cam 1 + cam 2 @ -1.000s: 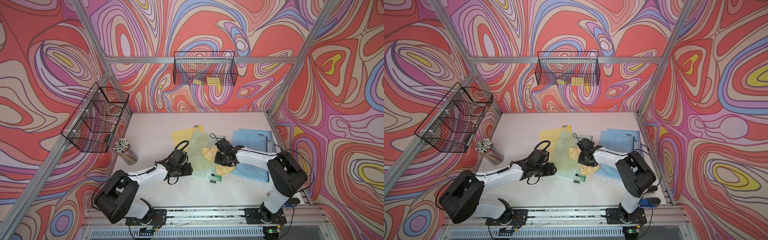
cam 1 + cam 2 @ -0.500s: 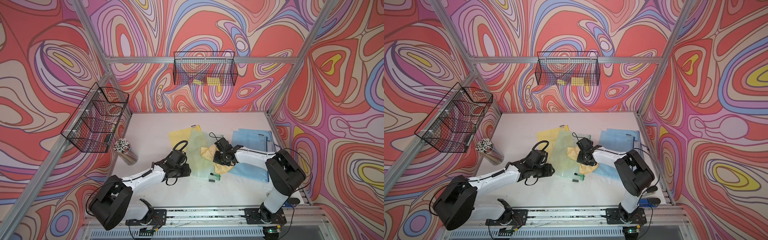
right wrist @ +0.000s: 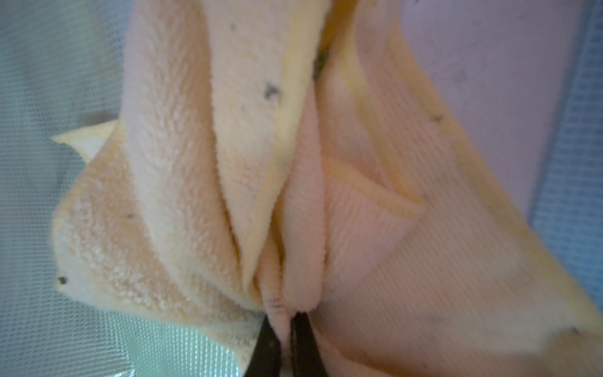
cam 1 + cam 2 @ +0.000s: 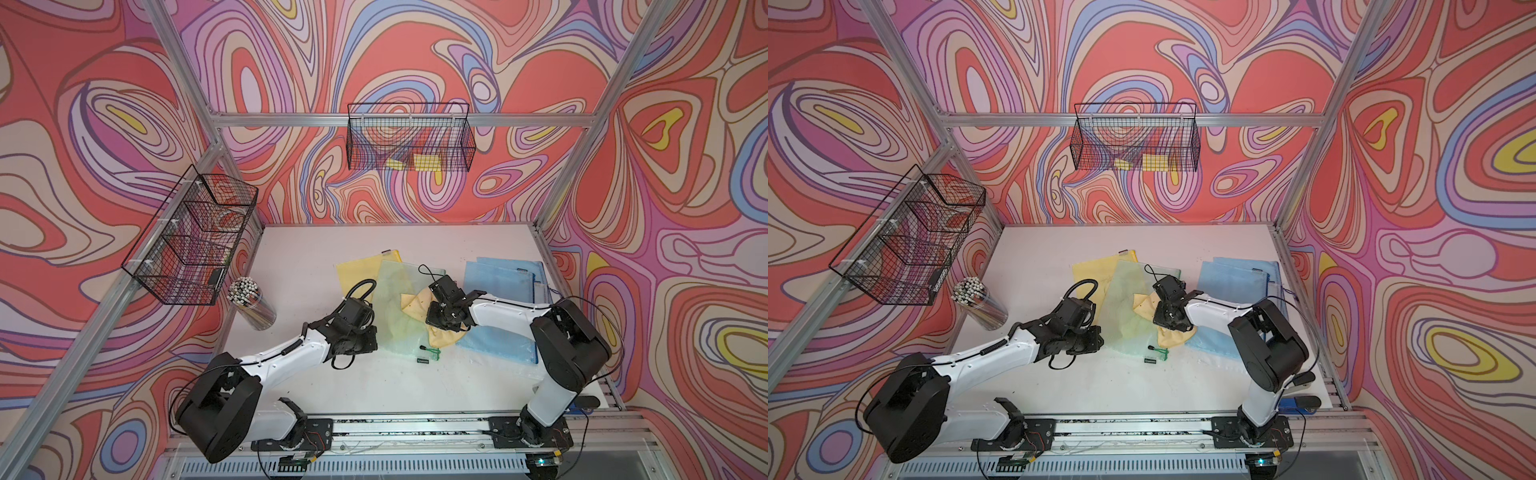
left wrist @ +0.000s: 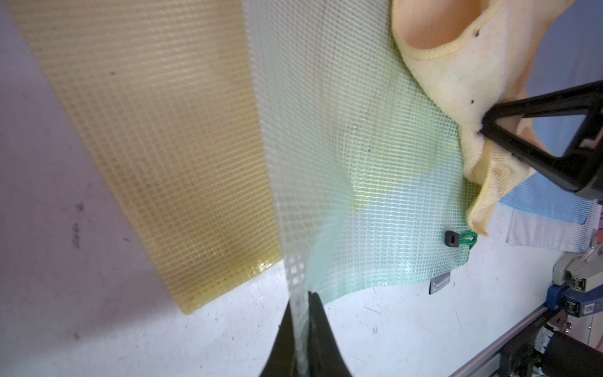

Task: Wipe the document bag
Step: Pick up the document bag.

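Note:
The green mesh document bag (image 4: 392,303) (image 4: 1121,303) (image 5: 342,147) lies mid-table, partly over a yellow bag. My left gripper (image 4: 375,334) (image 5: 305,297) is shut on the green bag's near-left edge, and the mesh puckers up into the jaws. A yellow cloth (image 4: 413,301) (image 3: 195,163) rests bunched on the bag's right side. My right gripper (image 4: 441,320) (image 3: 283,318) is shut on a fold of this cloth, pressing it down onto the bag. In the left wrist view, the right gripper's fingers (image 5: 509,130) dig into the cloth (image 5: 456,81).
A yellow mesh bag (image 4: 357,270) lies under the green one, and blue bags (image 4: 503,282) lie at the right. The green bag's black zip pull and tag (image 4: 424,360) sit near its front corner. A pen cup (image 4: 249,301) stands left. Wire baskets (image 4: 409,137) (image 4: 187,245) hang on the walls.
My left gripper has closed from open onto the green bag's edge and drawn slightly back to the left. The right gripper and cloth have barely shifted.

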Robot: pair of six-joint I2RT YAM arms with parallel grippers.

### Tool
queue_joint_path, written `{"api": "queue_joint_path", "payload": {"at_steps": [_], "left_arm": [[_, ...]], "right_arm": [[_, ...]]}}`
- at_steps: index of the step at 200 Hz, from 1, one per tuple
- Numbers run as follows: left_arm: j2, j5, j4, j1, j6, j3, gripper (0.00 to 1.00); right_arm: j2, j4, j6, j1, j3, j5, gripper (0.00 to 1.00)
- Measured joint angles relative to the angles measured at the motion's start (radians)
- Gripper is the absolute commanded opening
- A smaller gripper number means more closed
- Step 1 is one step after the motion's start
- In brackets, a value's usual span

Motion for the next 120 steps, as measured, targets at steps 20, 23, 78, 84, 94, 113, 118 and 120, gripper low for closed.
{"api": "queue_joint_path", "payload": {"at_steps": [20,23,78,84,94,113,118,120], "left_arm": [[0.000,-0.013,-0.008,0.000,0.000,0.000,0.16],[0.000,-0.014,-0.009,0.000,0.000,0.000,0.16],[0.018,-0.041,-0.014,0.000,-0.002,0.000,0.20],[0.018,-0.044,-0.014,0.000,-0.003,0.000,0.21],[0.018,-0.050,-0.014,0.000,-0.003,0.000,0.21],[0.013,-0.062,-0.014,0.000,-0.004,0.000,0.26],[0.010,-0.063,-0.015,0.000,-0.004,0.000,0.26],[0.008,-0.065,-0.016,0.000,-0.004,0.000,0.26]], "right_arm": [[0.000,0.001,0.000,0.000,0.000,0.000,0.00],[0.000,0.001,0.000,0.000,-0.001,0.000,0.00],[0.000,0.003,0.000,0.000,-0.002,-0.001,0.00],[0.000,0.003,0.000,0.000,-0.002,-0.001,0.00],[0.000,0.003,0.000,0.000,-0.002,-0.001,0.00],[0.000,0.004,0.000,0.000,-0.003,-0.003,0.00],[0.000,0.004,0.000,-0.001,-0.003,-0.003,0.00],[0.000,0.004,0.000,-0.001,-0.003,-0.003,0.00]]}}
